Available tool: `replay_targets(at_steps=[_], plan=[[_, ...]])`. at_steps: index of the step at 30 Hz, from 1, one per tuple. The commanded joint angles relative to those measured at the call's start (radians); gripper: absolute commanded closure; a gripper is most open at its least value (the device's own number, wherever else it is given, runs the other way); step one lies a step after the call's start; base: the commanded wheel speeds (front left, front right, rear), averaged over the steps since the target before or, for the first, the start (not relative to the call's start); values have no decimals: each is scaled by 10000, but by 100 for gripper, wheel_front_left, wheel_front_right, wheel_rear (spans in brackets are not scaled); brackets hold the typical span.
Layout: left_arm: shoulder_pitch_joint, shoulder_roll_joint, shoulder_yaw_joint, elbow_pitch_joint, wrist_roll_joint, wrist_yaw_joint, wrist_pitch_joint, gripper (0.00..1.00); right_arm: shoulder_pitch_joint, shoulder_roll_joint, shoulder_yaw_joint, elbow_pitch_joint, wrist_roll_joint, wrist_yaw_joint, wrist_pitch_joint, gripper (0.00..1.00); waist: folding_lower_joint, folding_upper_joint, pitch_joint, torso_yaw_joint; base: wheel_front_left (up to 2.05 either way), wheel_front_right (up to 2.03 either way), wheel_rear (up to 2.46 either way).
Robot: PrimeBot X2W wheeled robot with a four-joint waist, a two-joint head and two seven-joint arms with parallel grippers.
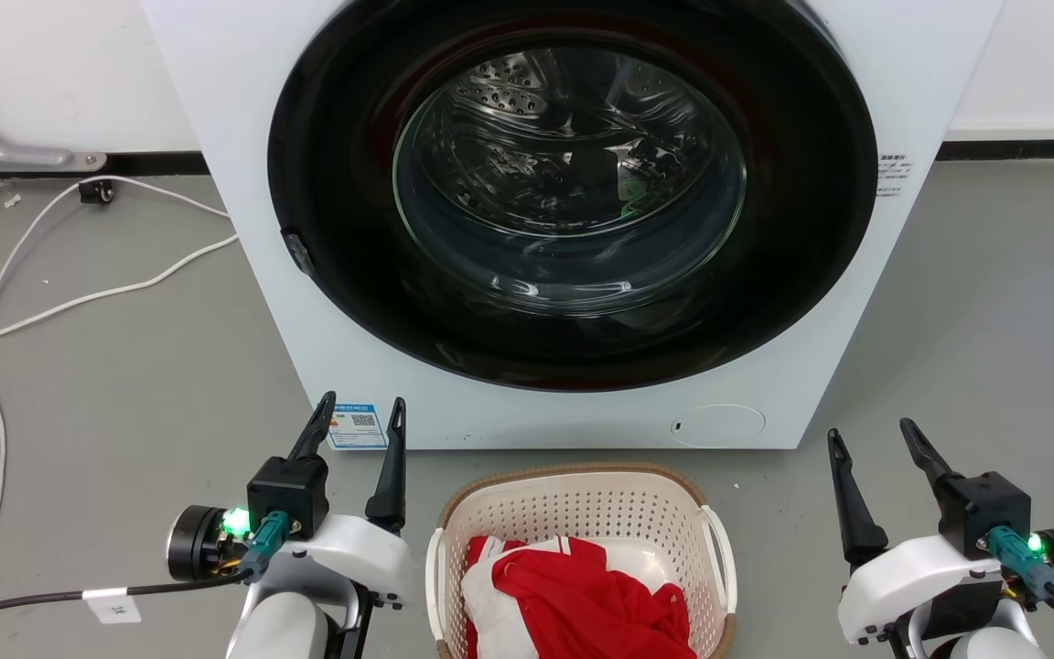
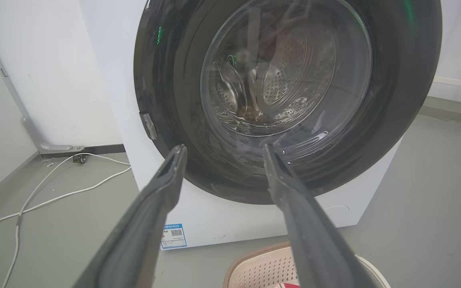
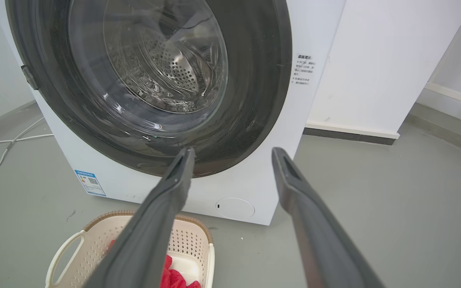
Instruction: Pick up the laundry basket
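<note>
A: Left fingers [image 2: 164, 192]?
B: Spread wide, nothing held, tips aimed at the washer [image 1: 582, 421] door. Left gripper [image 1: 363, 399] hovers in front of the washer's lower left corner; in head view its tips flank the blue label [image 1: 358, 426] on the washer front.
A: Right fingers [image 3: 170, 192]?
B: Same, parted wide, empty. Right gripper [image 1: 868, 428] hangs just off the washer's lower right corner, over grey floor, touching nothing.
A: Laundry basket?
B: Laundry basket [image 1: 582, 513] stands upright on the floor directly in front of the washer, centred under the door, with a narrow strip of floor between its rim and the washer's front panel. Apart from both grippers.
A: Contents?
B: Red and white garment [image 1: 582, 595] bunched inside. White handles [image 1: 724, 567] on both sides, nothing gripping them.
A: Washer itself?
B: Door closed, dark ring round the glass, steel drum visible through it. Round hatch [image 1: 717, 426] low on the washer's front, right side. White cable [image 1: 79, 297] trails on the floor left of the washer
</note>
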Motion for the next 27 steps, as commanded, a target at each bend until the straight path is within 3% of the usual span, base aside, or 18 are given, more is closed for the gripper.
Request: replay_targets(at_steps=[1, 12, 27], plan=[[-129, -12, 6, 44, -32, 0, -27, 0, 21, 0, -15, 33, 79, -3, -1, 0, 0, 0, 23, -6, 0, 0, 0], [-530, 44, 154, 625, 10, 103, -27, 0, -388, 0, -11, 398, 232, -3, 104, 0, 0, 0, 865, -180, 0, 0, 0], [-2360, 115, 459, 3225, -518, 41, 115, 0, -2476, 1, 406, 2358, 791, -3, 327, 0, 0, 0, 3975, -496, 0, 0, 0]])
